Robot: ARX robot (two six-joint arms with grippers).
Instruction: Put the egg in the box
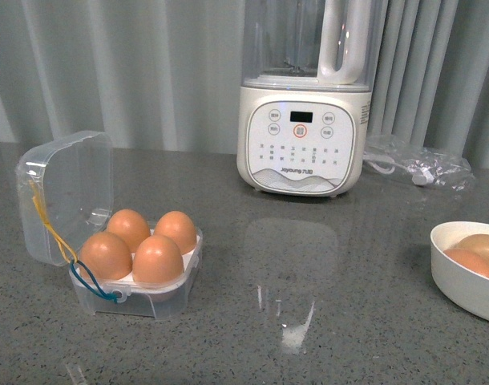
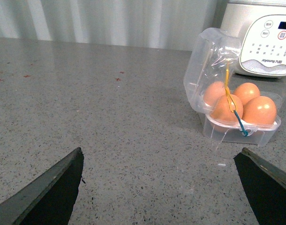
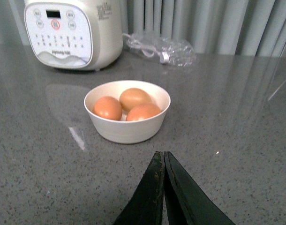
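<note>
The clear-plastic box (image 1: 168, 301) stands at the left of the table with its lid (image 1: 64, 192) open. Several brown eggs fill its white tray; the front right egg (image 1: 158, 258) sits in its hole. The box also shows in the left wrist view (image 2: 255, 133), far ahead of my left gripper (image 2: 159, 180), which is open and empty over bare table. My right gripper (image 3: 162, 159) is shut and empty, just short of a white bowl (image 3: 126, 129) holding three brown eggs (image 3: 136, 98). Neither arm shows in the front view.
A white blender (image 1: 302, 136) stands at the back centre. A crumpled clear bag with a cable (image 1: 417, 164) lies to its right. The white bowl (image 1: 461, 277) sits at the right edge. A grey curtain hangs behind the grey speckled table (image 1: 309, 321).
</note>
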